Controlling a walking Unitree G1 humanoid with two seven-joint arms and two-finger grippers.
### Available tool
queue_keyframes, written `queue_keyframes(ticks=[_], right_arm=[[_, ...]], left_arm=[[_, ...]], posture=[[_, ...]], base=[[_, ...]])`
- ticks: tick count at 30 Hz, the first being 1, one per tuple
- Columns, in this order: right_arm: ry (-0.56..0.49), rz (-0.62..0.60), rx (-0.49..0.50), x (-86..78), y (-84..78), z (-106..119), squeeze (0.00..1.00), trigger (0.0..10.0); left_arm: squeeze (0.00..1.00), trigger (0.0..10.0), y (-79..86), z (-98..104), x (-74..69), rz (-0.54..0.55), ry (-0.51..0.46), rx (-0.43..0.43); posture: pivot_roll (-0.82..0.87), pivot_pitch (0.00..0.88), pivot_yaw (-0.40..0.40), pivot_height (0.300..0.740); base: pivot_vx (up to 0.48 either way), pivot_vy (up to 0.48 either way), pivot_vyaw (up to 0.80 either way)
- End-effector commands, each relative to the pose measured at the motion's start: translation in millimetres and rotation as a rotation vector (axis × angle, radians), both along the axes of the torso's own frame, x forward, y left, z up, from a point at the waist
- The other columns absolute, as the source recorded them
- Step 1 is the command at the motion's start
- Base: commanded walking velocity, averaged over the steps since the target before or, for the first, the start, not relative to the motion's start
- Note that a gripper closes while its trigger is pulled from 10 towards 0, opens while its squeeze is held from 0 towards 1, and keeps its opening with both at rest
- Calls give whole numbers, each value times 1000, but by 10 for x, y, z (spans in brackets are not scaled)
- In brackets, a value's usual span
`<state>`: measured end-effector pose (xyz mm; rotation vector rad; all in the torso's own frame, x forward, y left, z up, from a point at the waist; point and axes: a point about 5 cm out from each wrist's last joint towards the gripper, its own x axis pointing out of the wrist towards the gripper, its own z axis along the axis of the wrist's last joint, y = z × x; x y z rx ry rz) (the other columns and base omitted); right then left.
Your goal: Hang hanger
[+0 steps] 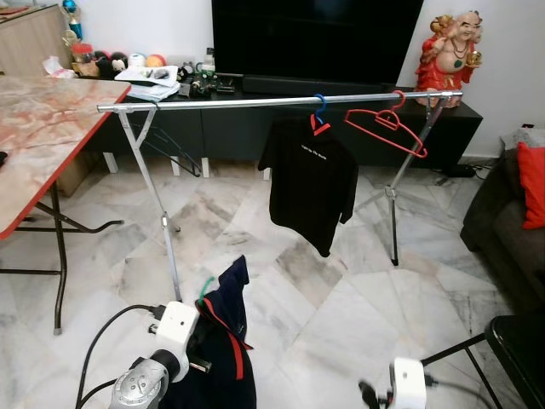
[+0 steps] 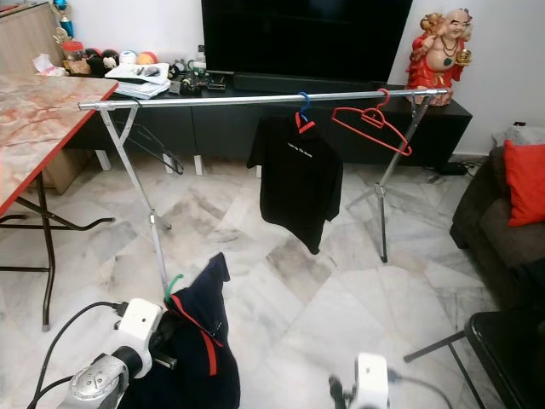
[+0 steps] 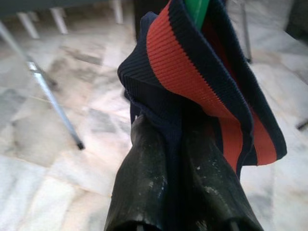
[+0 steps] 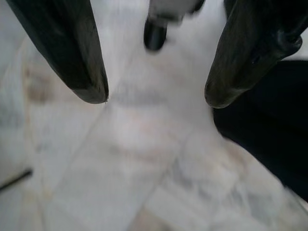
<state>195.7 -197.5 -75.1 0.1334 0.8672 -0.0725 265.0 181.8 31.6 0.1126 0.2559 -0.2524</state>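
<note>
Left gripper (image 3: 178, 139) low at 7 o'clock in the head view, two black fingers (image 3: 144, 183) pressed together, pinching the collar of a navy shirt with red stripe (image 1: 223, 341). Collar fabric is wedged between the fingertips; green plastic hanger (image 3: 197, 9) pokes out of the neck just beyond them, at 12 o'clock from the tips. Shirt droops below the arm, above the marble floor (image 1: 341, 307).

Right gripper (image 4: 156, 96) low at 5 o'clock, fingers spread apart, nothing between them.

Silver metal clothes rail (image 1: 255, 101) spans 10 to 2 o'clock, carrying a black T-shirt on a blue hanger (image 1: 308, 183) and a bare red hanger (image 1: 387, 128).
</note>
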Motion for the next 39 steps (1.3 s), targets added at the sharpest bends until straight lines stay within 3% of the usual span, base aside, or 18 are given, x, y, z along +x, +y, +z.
queue_keyframes(ticks=[1, 9, 39], right_arm=[[11, 3, -18, -7, -11, -5, 0, 10000], [31, -39, -27, -72, -12, -40, 0, 10000], [67, 22, -43, -96, 26, -62, 0, 10000]], left_arm=[[0, 10000, -25, 79, 40, 3, -38, -34], [0, 10000, -57, 106, 48, -16, -27, -31], [0, 10000, -177, 128, 57, -79, -7, -19]], posture=[[33, 0, -44, 740], [22, 9, -31, 740], [31, 56, -47, 740]], base=[[0, 0, 0], [334, 0, 0], [378, 0, 0]])
